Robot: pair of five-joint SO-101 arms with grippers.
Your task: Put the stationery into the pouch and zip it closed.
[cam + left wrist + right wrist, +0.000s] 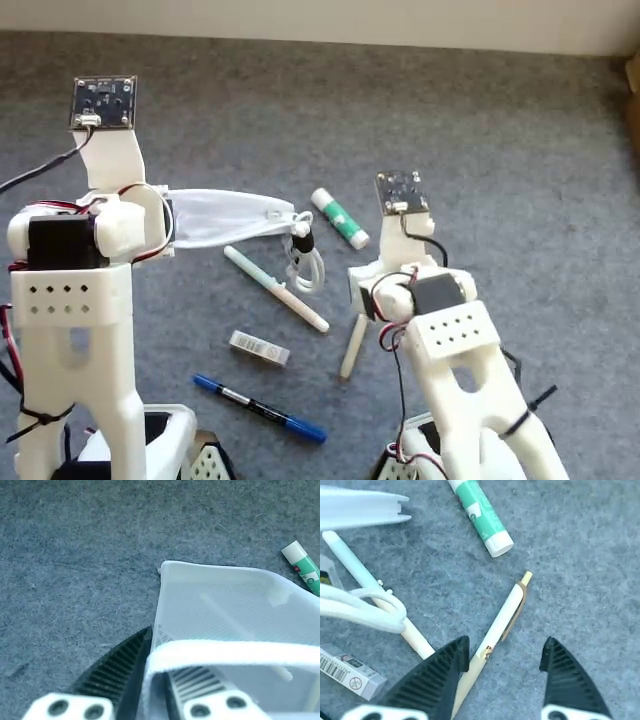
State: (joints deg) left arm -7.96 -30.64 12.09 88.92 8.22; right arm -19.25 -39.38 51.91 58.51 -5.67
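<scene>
**Desk:** Grips one end of the white mesh pouch (225,215) with the left end effector (165,655), jaws pinched shut on the fabric. Holds it stretched out well above the grey worktop (520,150). Looks empty so far.

**Photographer:** Hangs the right end effector (505,647) partly open astride a cream click pen (502,617), off the pouch's zip end, nothing gripped.

**Desk:** Best way to take it?

**Photographer:** Come straight down and close across the barrel near its middle, clear of the clip. Lift it level, then feed it tip-first into the pouch. Cannot tell how wide the mouth gapes, so check before pushing.

**Desk:** Anything else around, or in the way?

**Photographer:** Worth noting a green-and-white glue stick (340,218) just beyond the pouch's zip end. Also a pale green pen (275,288) close beside the pouch, crossed by the pouch's white cord loop (305,262). Farther from the pouch, a barcoded eraser (259,347) and a blue marker (260,408). Mind that cord: near enough to the cream pen to snag a jaw.
</scene>
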